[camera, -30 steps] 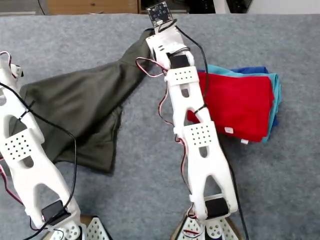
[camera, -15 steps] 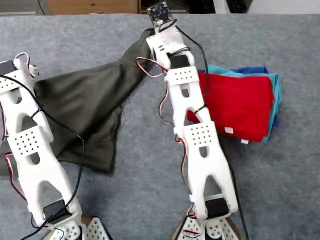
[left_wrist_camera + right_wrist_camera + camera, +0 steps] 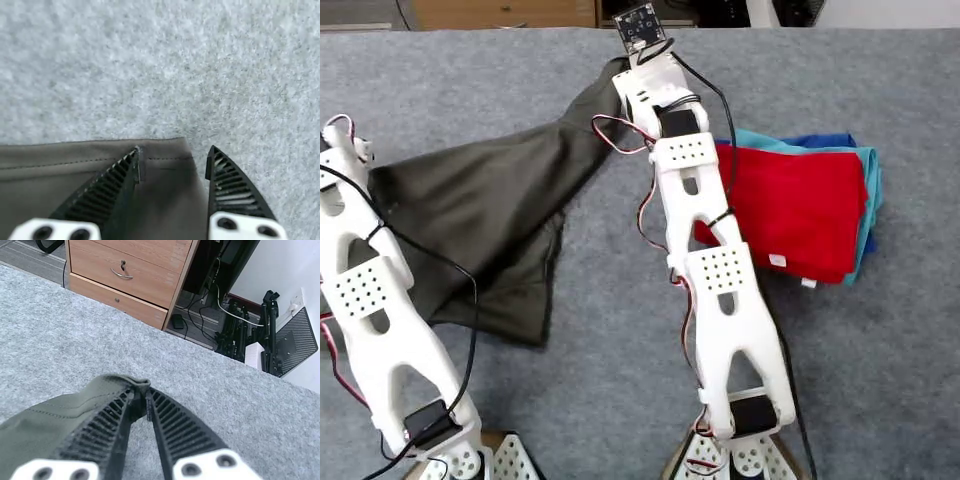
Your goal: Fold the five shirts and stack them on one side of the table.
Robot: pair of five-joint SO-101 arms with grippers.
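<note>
An olive green shirt (image 3: 490,215) lies stretched across the grey table from far centre to the left. My right gripper (image 3: 139,394) is shut on a bunched end of it (image 3: 60,415), lifted at the table's far edge (image 3: 620,72). At the shirt's left corner is my left gripper (image 3: 175,160), open, with the hemmed corner (image 3: 165,150) lying between its fingers (image 3: 117,180); in the high view it sits at the far left (image 3: 350,150). A folded stack (image 3: 800,205), red on top of teal and blue, rests to the right of the right arm.
Bare grey felt (image 3: 880,380) covers the table's front and right. Beyond the far edge stand a wooden drawer cabinet (image 3: 125,275) and cables and tripods (image 3: 250,335) on the floor.
The left arm has come down a little; the shirt looks unchanged. The right arm and the folded stack have not moved.
</note>
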